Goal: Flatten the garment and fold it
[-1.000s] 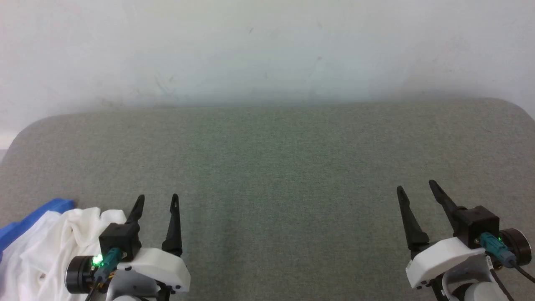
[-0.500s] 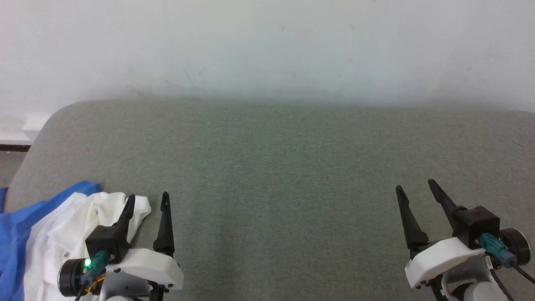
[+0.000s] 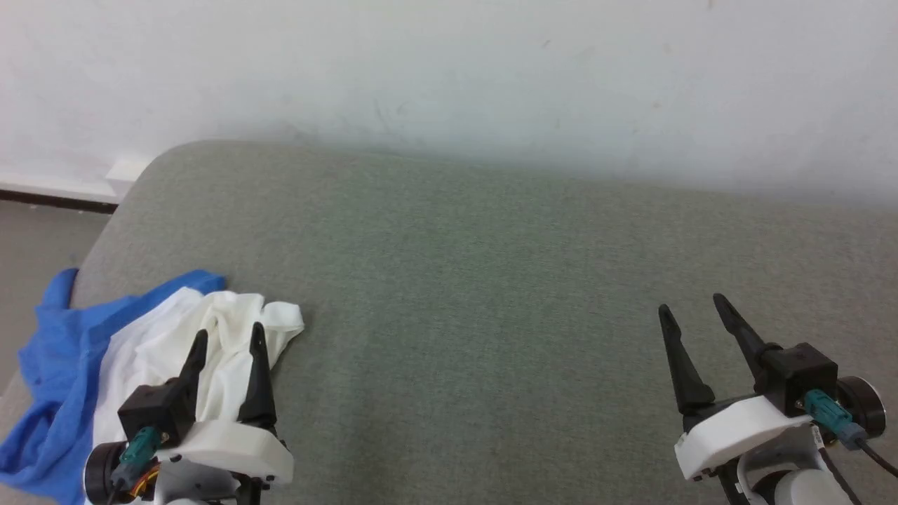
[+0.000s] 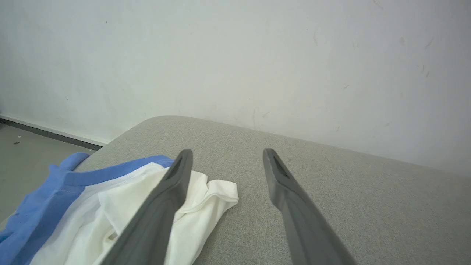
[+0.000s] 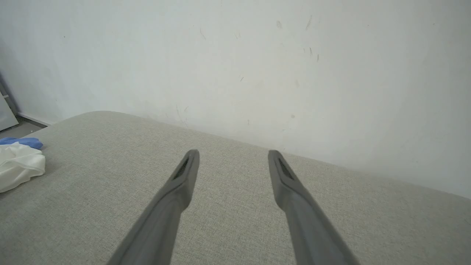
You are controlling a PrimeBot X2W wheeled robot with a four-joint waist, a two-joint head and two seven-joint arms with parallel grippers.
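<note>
Your left claw (image 3: 228, 335) hangs spread over the shirt (image 3: 151, 344), which lies crumpled at the frame's lower left on the grey pad (image 3: 456, 280). Your right claw (image 3: 691, 306), lower right, is spread and empty. Nothing is flattened or folded yet.

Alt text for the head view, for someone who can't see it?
A crumpled white-and-blue garment lies at the left edge of a grey padded surface, with the open left gripper over its white part. The open right gripper is far right.

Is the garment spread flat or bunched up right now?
Bunched up: the garment lies crumpled in folds at the left edge of the grey surface, not spread.
</note>
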